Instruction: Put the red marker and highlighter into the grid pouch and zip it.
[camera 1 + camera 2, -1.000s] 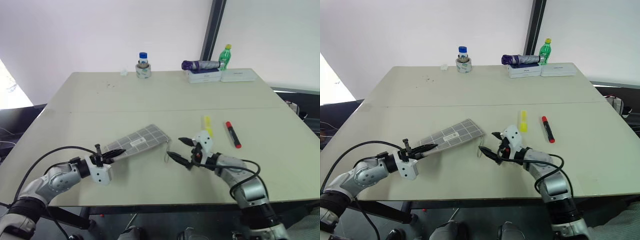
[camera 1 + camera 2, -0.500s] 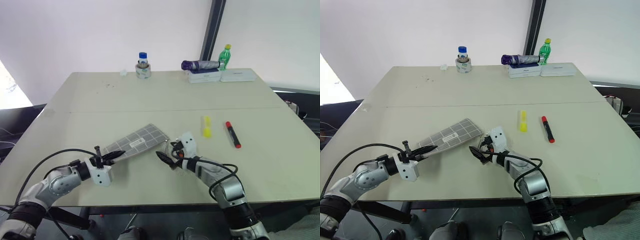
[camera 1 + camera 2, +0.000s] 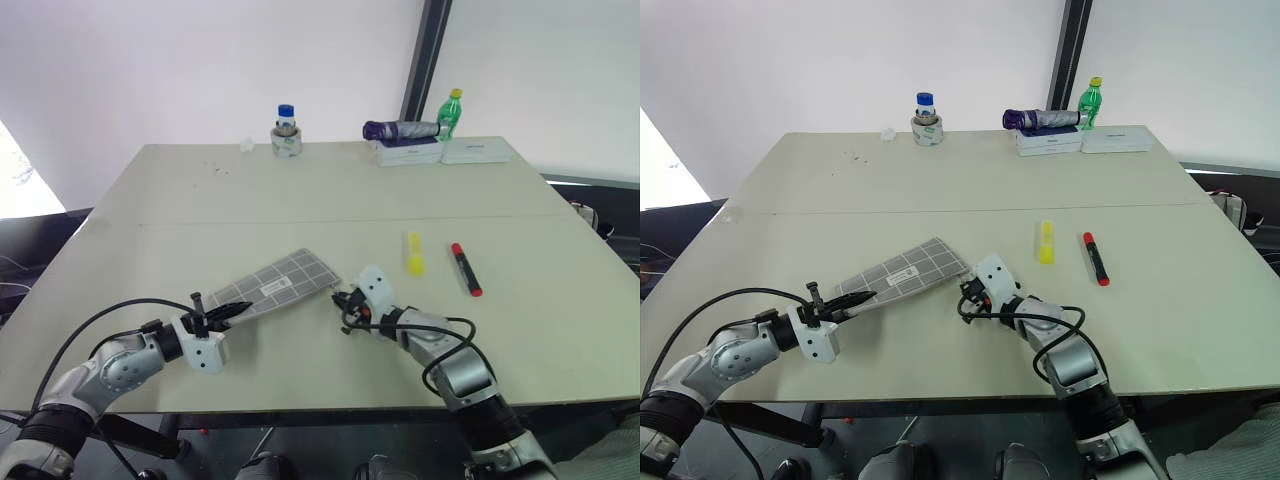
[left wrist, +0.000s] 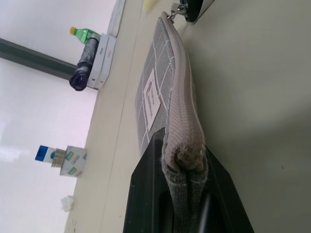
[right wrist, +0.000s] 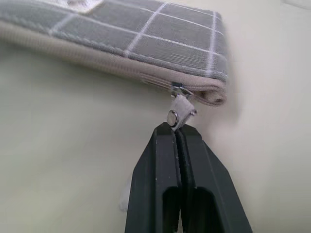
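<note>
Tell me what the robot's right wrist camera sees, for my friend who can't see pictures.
The right gripper has its two black fingers shut on the zipper pull at the corner of the grid pouch. The grey pouch with white lines lies on the pale table.

The two head views look forward and down from above the near edge of the desk (image 3: 300, 200), taking in its whole top out to the far wall at 12 o'clock; they share nearly the same scene, slightly offset sideways. The left wrist view sits very close behind the left tool (image 4: 187, 204), low over the desk, looking along the grid pouch (image 4: 165, 87) toward the far bottles. The right wrist view sits just as close behind the right tool (image 5: 179, 133), facing the pouch's zipper end, which both wrist views share
</note>
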